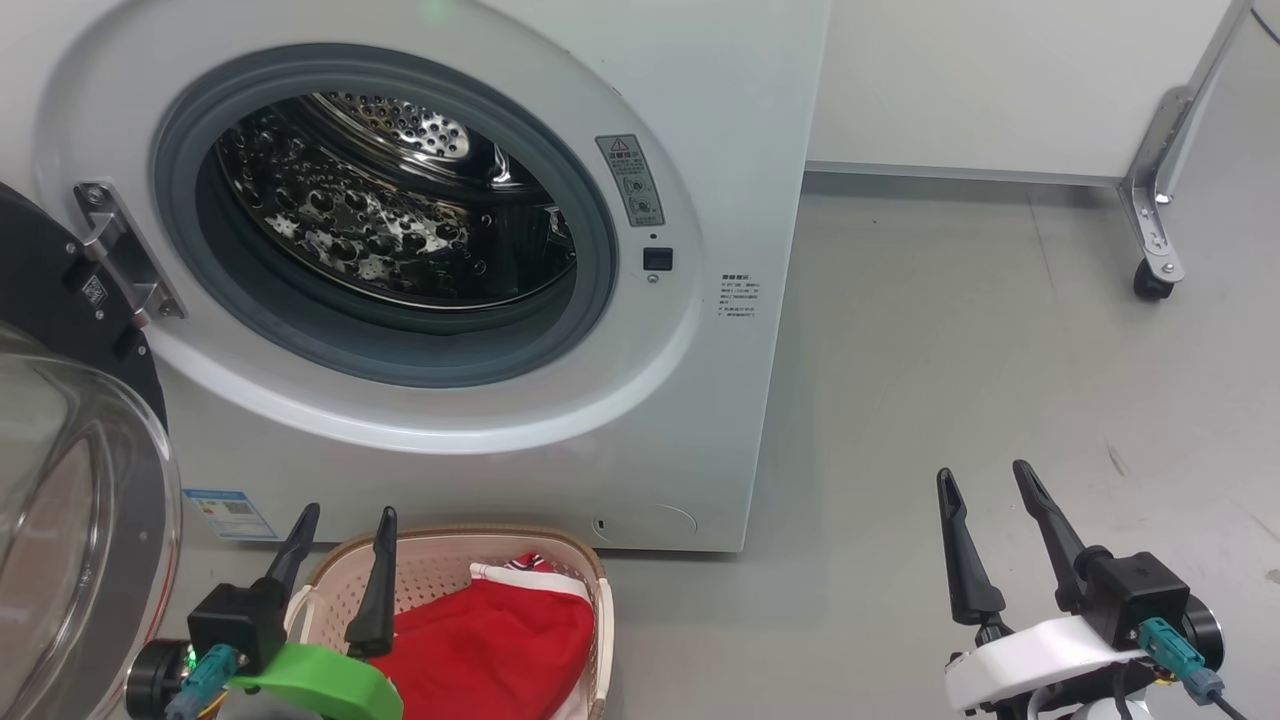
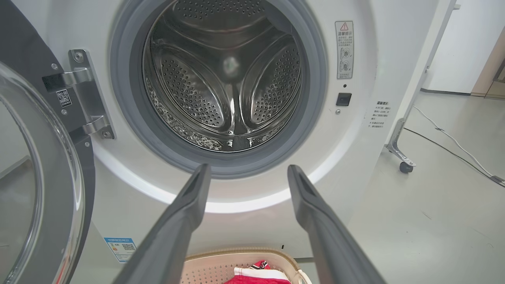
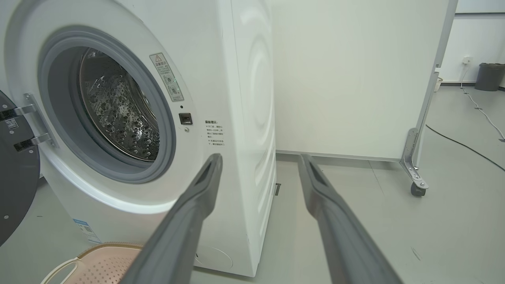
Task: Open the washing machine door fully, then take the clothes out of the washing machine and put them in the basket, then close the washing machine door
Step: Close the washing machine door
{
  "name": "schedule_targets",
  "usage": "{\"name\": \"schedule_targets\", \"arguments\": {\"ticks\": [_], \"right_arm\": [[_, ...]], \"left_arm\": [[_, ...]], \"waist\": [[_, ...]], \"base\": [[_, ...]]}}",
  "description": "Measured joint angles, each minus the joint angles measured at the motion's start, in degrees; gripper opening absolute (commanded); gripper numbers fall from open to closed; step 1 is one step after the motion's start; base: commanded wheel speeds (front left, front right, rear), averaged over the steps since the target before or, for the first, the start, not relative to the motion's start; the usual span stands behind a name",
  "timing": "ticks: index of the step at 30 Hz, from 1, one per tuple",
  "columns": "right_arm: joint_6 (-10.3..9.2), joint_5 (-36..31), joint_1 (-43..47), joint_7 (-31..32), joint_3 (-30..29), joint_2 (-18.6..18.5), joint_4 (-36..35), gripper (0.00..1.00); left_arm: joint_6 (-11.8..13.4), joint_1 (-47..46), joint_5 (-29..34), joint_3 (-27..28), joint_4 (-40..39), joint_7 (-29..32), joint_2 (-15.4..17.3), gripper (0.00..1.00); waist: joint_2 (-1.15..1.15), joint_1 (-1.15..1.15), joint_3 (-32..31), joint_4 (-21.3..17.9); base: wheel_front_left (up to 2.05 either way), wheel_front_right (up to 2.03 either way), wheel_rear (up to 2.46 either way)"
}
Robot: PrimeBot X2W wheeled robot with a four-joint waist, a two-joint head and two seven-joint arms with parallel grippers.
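Left gripper (image 1: 349,512) spread, empty, over basket (image 1: 450,533); clothes (image 1: 500,630) inside, drum (image 2: 232,79) bare. Remaining step, likely: swing washing machine door (image 1: 40,280) shut.

The head view looks steeply down at the washing machine (image 1: 720,120) front. The left wrist view faces its drum (image 2: 225,79) squarely, close; the right wrist view sees the same drum obliquely, from its latch side.

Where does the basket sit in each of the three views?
Head view: basket at the bottom, left of centre.
Left wrist view: basket at the bottom edge, centre.
Right wrist view: basket in the bottom left corner.
Shared landmark: the grey warning label on the washing machine.
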Motion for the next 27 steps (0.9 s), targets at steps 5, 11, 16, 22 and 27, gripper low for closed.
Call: {"name": "schedule_targets", "arguments": {"ticks": [5, 11, 16, 22, 27], "right_arm": [[0.00, 0.00, 0.01, 0.00, -0.01, 0.00, -0.18, 1.00], [0.00, 0.00, 0.01, 0.00, -0.03, 0.00, -0.29, 1.00], [0.00, 0.00, 0.01, 0.00, -0.05, 0.00, -0.36, 1.00], [0.00, 0.00, 0.01, 0.00, -0.05, 0.00, -0.40, 1.00], [0.00, 0.00, 0.01, 0.00, -0.05, 0.01, -0.40, 1.00]], "left_arm": [[0.04, 0.35, -0.02, -0.04, -0.91, 0.00, -0.01, 1.00], [0.03, 0.40, -0.14, -0.33, -1.38, 0.00, -0.01, 1.00], [0.03, 0.51, -0.30, -0.48, -1.92, 0.00, -0.01, 1.00], [0.03, 0.83, -0.73, -0.49, -2.61, 0.00, -0.01, 1.00], [-0.01, 0.94, -1.13, -0.96, -2.86, 0.00, -0.02, 1.00]], "waist": [[0.00, 0.00, 0.13, -0.07], [0.00, 0.00, 0.28, -0.02], [0.00, 0.00, 0.36, 0.07], [0.00, 0.00, 0.46, 0.12], [0.00, 0.00, 0.49, 0.10]], "base": [[0.00, 0.00, 0.00], [0.00, 0.00, 0.00], [0.00, 0.00, 0.00], [0.00, 0.00, 0.00], [0.00, 0.00, 0.00]]}}
